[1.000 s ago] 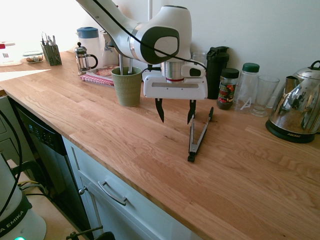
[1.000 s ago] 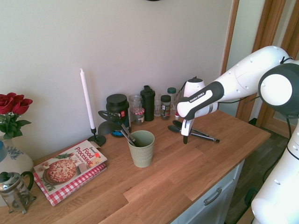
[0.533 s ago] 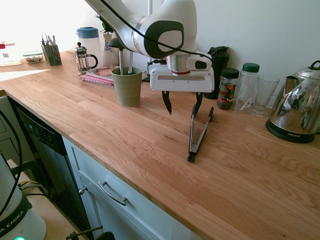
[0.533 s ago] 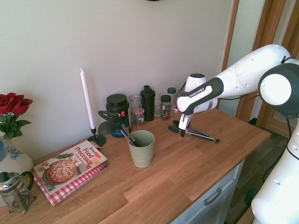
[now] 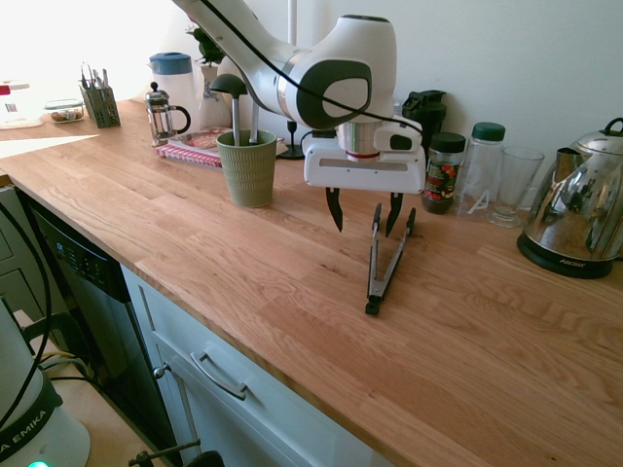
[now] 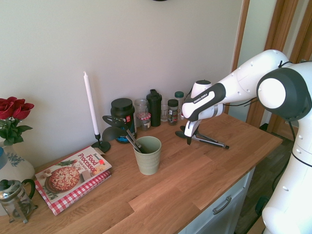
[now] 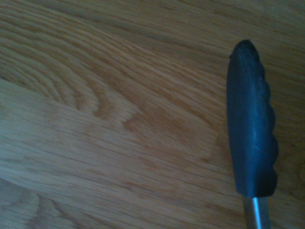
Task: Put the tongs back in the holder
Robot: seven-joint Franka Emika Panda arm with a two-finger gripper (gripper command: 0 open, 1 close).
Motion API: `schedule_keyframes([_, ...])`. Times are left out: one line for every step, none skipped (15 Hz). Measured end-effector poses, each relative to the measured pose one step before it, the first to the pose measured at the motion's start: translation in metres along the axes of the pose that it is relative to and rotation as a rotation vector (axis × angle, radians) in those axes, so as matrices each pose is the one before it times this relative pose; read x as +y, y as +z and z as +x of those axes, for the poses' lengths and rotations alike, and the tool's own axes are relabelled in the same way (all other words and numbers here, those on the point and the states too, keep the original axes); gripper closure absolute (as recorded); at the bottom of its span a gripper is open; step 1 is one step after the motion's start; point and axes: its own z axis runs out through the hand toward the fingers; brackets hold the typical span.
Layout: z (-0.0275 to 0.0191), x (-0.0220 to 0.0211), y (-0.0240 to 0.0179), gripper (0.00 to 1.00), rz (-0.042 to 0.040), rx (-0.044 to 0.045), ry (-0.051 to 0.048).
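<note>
Gripper (image 5: 364,213) now over the tongs' (image 5: 384,264) far tips.
It has shifted right, fingers spread and empty; tongs lie flat on the table (image 5: 292,272), right of the holder (image 5: 247,167), ungrasped.

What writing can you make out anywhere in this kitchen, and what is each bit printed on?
"Food Processor": title on the cookbook.
"FRANKA EMIKA": along the robot arm.
"EMIKA": partly cut off, on the arm's base.
Kettle base lettering: too small to read.
Spice jar label: blurred, unreadable.
</note>
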Motion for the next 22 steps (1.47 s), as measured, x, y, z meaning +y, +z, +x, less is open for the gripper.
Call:
schedule_keyframes([0.00031, 0.00002, 0.00133, 1.0, -0.00019, -0.00341, 0.0026])
schedule_keyframes([-0.00007, 0.00006, 0.00112, 1.0, -0.00076, -0.00303, 0.00307])
schedule_keyframes([-0.00017, 0.00052, 0.00056, 1.0, -0.00068, -0.00284, 0.00232])
schedule_keyframes([0.00003, 0.00108, 0.00083, 1.0, -0.00094, -0.0017, 0.00202])
schedule_keyframes([0.00001, 0.00131, 0.00056, 1.0, -0.00098, -0.0018, 0.0022])
schedule_keyframes([0.00014, 0.00187, 0.00034, 1.0, -0.00121, -0.00115, 0.00309])
schedule_keyframes([0.00021, 0.00188, 0.00038, 1.0, -0.0009, -0.00058, 0.00324])
schedule_keyframes([0.00013, 0.00122, 0.00034, 1.0, -0.00057, -0.00056, 0.00218])
schedule_keyframes([0.00003, 0.00103, 0.00101, 1.0, -0.00091, -0.00174, 0.00178])
schedule_keyframes([-0.00001, 0.00105, 0.00127, 1.0, -0.00128, -0.00219, 0.00148])
schedule_keyframes([-0.00001, 0.00094, 0.00119, 1.0, -0.00105, -0.00205, 0.00148])
schedule_keyframes([0.00004, 0.00097, 0.00083, 1.0, -0.00107, -0.00138, 0.00129])
schedule_keyframes([-0.00008, 0.00053, 0.00074, 1.0, -0.00076, -0.0013, 0.00056])
schedule_keyframes([-0.00022, 0.00006, 0.0005, 1.0, -0.00034, -0.00103, -0.00009])
schedule_keyframes([-0.00044, 0.00009, 0.00064, 1.0, -0.00034, -0.00149, -0.00003])
schedule_keyframes([-0.00067, 0.00005, 0.00085, 1.0, -0.00032, -0.00184, -0.00013])
schedule_keyframes([-0.00048, -0.00007, 0.00062, 1.0, -0.00016, -0.00102, -0.00023])
schedule_keyframes([-0.00022, -0.00023, 0.00026, 1.0, -0.00002, -0.00058, -0.00042])
schedule_keyframes([0.0, -0.00009, -0.00005, 1.0, 0.00004, 0.00009, 0.00051])
schedule_keyframes([-0.00002, -0.00019, 0.0, 1.0, 0.0, -0.00001, 0.00126])
schedule_keyframes([0.00012, -0.00004, -0.00016, 1.0, 0.00007, 0.00039, 0.00158])
schedule_keyframes([0.00036, -0.00018, -0.00082, 1.0, 0.00041, 0.00131, 0.00303])
